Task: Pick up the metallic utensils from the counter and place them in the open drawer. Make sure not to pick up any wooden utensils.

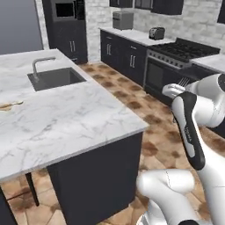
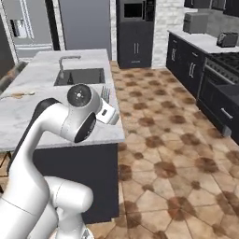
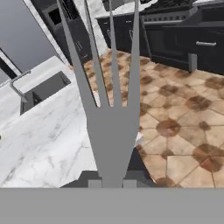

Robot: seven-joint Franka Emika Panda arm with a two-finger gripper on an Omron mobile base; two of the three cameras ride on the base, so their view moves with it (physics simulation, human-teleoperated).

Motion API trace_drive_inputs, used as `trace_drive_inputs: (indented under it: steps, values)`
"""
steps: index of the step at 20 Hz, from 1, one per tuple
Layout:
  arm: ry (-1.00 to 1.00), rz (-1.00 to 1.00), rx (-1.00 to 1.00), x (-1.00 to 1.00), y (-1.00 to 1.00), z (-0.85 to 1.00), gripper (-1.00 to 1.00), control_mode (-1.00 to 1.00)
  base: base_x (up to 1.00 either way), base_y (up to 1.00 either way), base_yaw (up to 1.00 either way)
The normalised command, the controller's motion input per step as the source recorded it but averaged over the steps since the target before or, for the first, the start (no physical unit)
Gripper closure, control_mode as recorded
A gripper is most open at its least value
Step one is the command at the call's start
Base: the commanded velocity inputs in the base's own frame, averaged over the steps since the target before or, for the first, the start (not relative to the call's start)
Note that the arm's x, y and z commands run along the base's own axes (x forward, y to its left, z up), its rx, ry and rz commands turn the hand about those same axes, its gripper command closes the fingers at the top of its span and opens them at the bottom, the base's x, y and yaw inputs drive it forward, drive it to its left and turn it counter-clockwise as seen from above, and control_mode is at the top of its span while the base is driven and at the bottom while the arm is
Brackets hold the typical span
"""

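Left base view: white marble counter (image 1: 66,118) with dark inset sink (image 1: 56,78) and grey faucet (image 1: 40,65); one tan wooden spoon (image 1: 9,105) lying at the counter's far left edge, well apart from the arm. Gripper (image 1: 181,86) raised off the counter's right side, above the tiled floor (image 1: 145,110), in front of the stove (image 1: 176,61); grey fork (image 1: 183,81) tines projecting past the hand toward the stove. Right base view: same counter (image 2: 28,116), sink (image 2: 80,76) and faucet (image 2: 65,63); wooden spoon (image 2: 16,95) on the left part of the top. Gripper (image 2: 106,105) just inside the counter's right edge, partly hidden by the arm's round joint; fork (image 2: 105,95) tines sticking up beside the joint, clear of the marble. Hand view: fork (image 3: 111,113) large and central, handle end pinched between the two dark fingertips (image 3: 94,183) at the bottom, four tines fanning upward; gripper (image 3: 112,183) clamped tight on the fork, jaws nearly together around the slim stem. Beneath the fork: counter (image 3: 48,131) edge with sink (image 3: 41,89) to the left, brown tiled floor (image 3: 183,122) to the right, dark cabinets (image 3: 175,35) along the top.
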Motion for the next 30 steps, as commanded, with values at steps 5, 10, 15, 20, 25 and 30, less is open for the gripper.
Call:
trace_drive_inputs:
  steps: [5, 10, 15, 20, 25, 30]
  values:
    - [0.00, 0.00, 0.00, 0.00, 0.00, 0.00, 1.00, 1.00, -0.19, -0.97, 0.63]
    - [0.00, 0.00, 0.00, 0.00, 0.00, 0.00, 1.00, 1.00, -0.70, -1.00, 0.48]
    - [0.00, 0.00, 0.00, 0.00, 0.00, 0.00, 1.00, 1.00, -1.00, -1.00, 0.34]
    - [0.00, 0.00, 0.00, 0.00, 0.00, 0.00, 1.00, 1.00, -0.54, -1.00, 0.26]
    - [0.00, 0.00, 0.00, 0.00, 0.00, 0.00, 1.00, 1.00, -0.14, -1.00, 0.17]
    - [0.00, 0.00, 0.00, 0.00, 0.00, 0.00, 1.00, 1.00, 0.20, -0.95, 0.02]
